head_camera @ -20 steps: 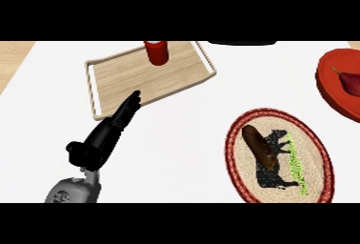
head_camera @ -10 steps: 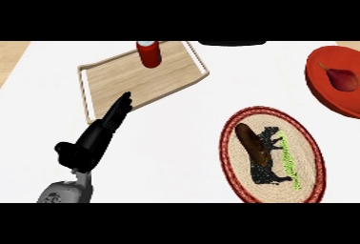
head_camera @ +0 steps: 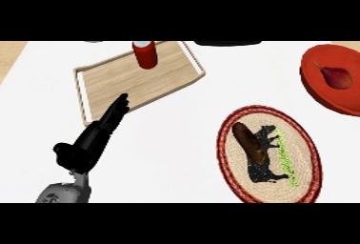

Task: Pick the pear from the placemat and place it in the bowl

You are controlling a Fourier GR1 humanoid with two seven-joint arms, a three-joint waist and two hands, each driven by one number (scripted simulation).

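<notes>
- White table (head_camera: 175,133) carries everything.
- Wooden tray (head_camera: 134,81) far left, red bottle (head_camera: 145,54) upright on it.
- Woven placemat (head_camera: 271,152) holds a brown oblong item (head_camera: 249,143).
- Red bowl (head_camera: 330,81) far right, dark red item inside.
- Left hand (head_camera: 95,138): fingers straight, holding nothing, tips over tray edge.

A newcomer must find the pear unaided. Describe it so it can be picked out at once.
At the counter's far right edge, a red round bowl sits partly cut off by the view. Inside lies a dark red, teardrop-shaped item with a thin stem. The long brown item on the woven oval placemat is the pear.
</notes>
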